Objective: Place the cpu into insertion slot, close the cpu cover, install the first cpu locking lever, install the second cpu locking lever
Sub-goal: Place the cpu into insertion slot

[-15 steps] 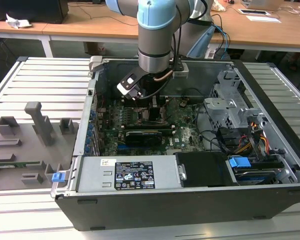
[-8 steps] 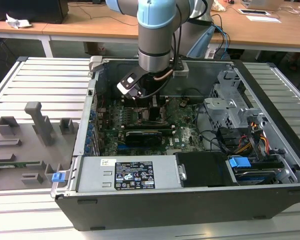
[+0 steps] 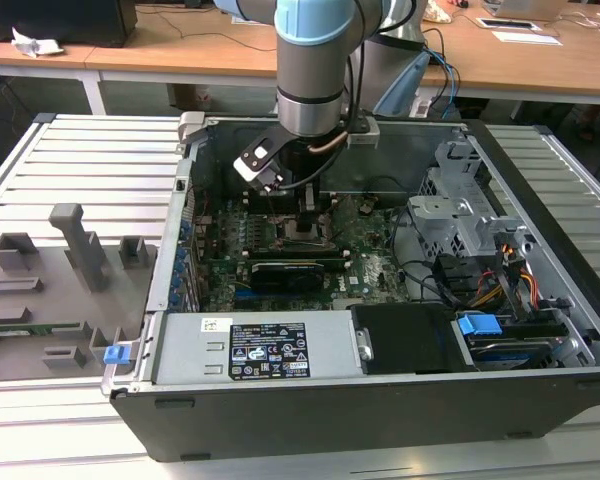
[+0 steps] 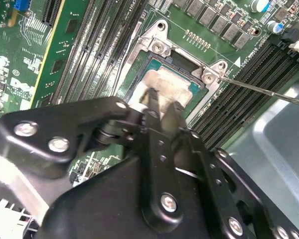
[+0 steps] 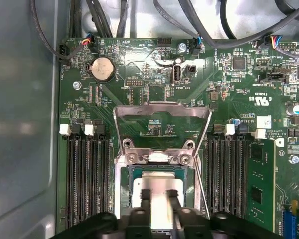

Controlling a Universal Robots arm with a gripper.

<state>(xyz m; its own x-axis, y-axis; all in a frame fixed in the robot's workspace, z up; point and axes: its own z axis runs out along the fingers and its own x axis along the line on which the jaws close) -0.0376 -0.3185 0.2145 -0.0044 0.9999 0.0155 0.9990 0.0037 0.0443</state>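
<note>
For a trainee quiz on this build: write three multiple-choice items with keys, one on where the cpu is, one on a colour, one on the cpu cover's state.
1. Where does the cpu lie?
A. In the insertion slot
B. Lifted clear of the board
C. Outside the computer

2. What colour is the motherboard?
A. Blue
B. Green
C. Red

3. How does the cpu cover stand?
A. Shut over the chip
B. Taken off
C. Swung open

Key:
1 A: its metal face sits inside the socket rim, under the claw.
2 B: green shows all around the socket.
3 C: its frame is hinged back, off the chip.
</note>
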